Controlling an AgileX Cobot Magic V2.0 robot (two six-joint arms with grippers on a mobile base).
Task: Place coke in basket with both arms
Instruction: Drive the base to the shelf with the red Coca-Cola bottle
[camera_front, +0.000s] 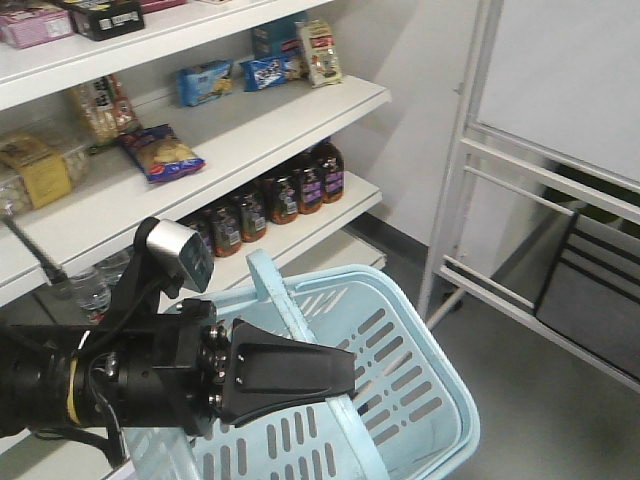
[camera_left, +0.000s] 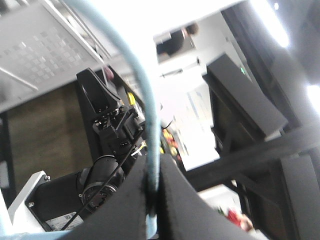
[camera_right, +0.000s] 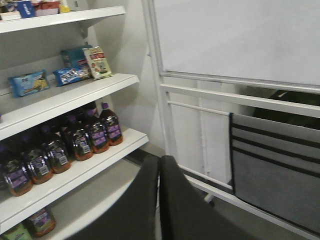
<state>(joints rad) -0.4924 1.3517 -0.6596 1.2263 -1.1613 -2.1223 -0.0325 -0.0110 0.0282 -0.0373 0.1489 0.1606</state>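
The light blue slotted plastic shopping basket (camera_front: 412, 352) hangs tilted beside the white shelves (camera_front: 250, 130), one corner pointing lower right. I cannot tell its long axis. My left jaws are clenched on its swinging handle (camera_left: 150, 125). My right jaws are pressed together on nothing, facing dark purple-labelled bottles (camera_right: 92, 135) standing on a shelf.

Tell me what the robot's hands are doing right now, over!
Left gripper shut on the handle of the basket. Right gripper shut, empty, facing bottles on the shelf. No coke seen in basket; nothing seen in the way.
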